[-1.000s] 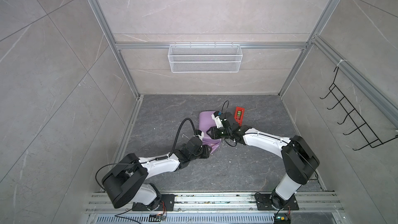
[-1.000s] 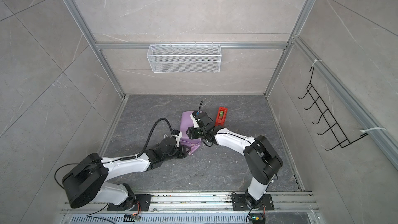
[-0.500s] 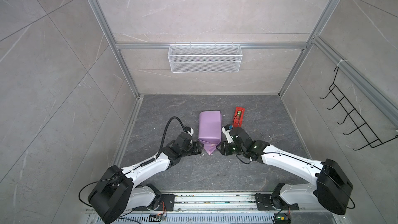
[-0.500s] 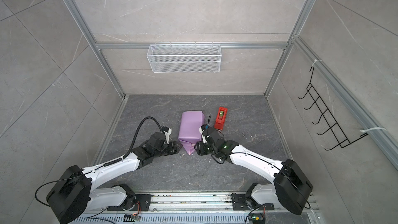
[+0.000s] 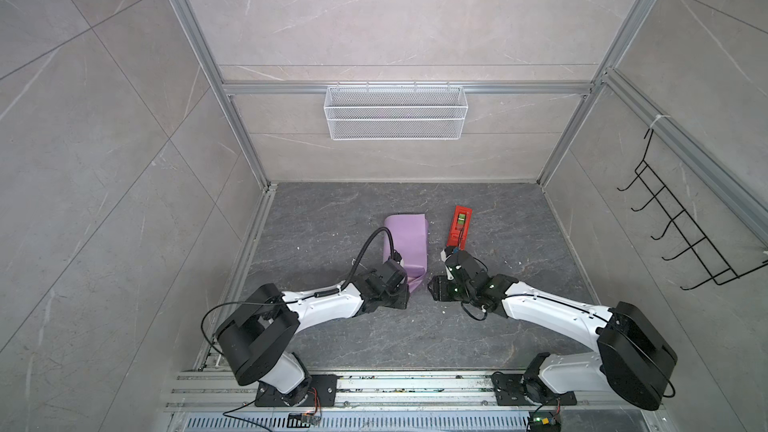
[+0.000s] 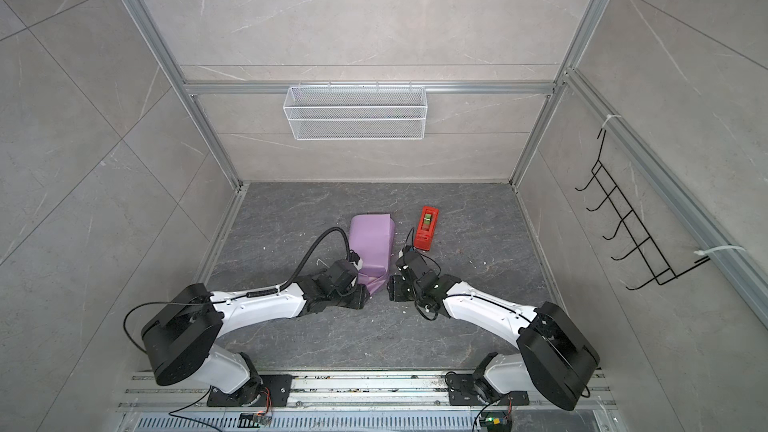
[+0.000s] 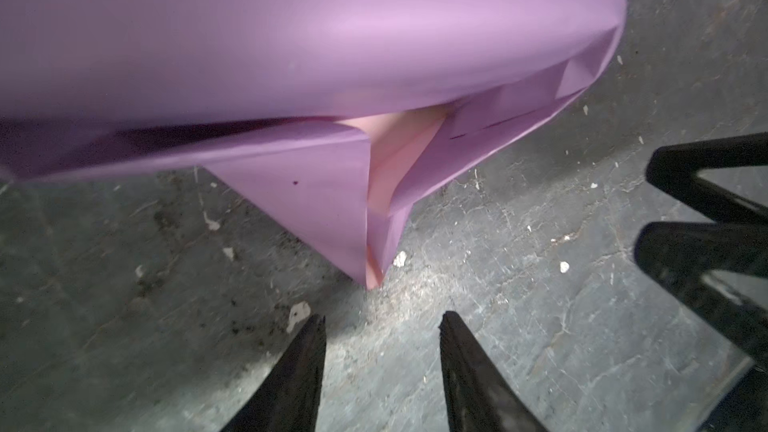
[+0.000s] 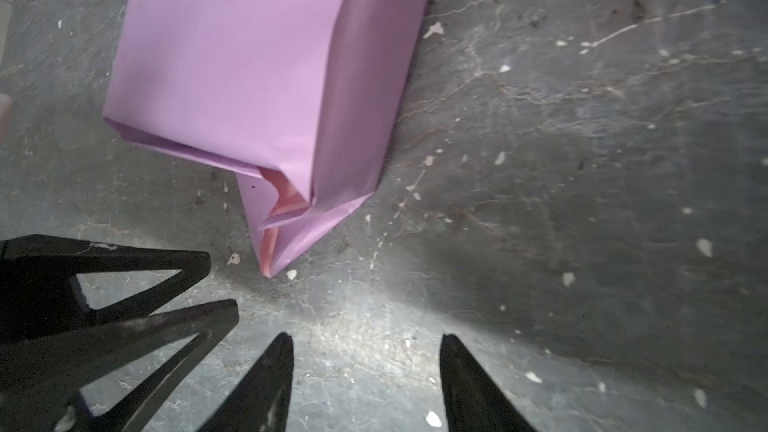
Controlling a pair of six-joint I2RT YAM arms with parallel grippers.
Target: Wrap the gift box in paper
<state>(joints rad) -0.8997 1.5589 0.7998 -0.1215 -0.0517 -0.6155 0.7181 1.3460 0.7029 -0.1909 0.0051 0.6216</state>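
Left gripper (image 7: 382, 320) and right gripper (image 8: 366, 337) part open, empty; unheld end flap of paper (image 8: 249, 56) could spring back, unfolding.

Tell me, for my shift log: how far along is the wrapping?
Done: the paper is wrapped into a box shape, with no bare box surface showing. In hand: nothing; the left gripper and right gripper are open beside the near end. Left: the pointed end flap sticks out unfolded, pink lining showing, no tape seen.
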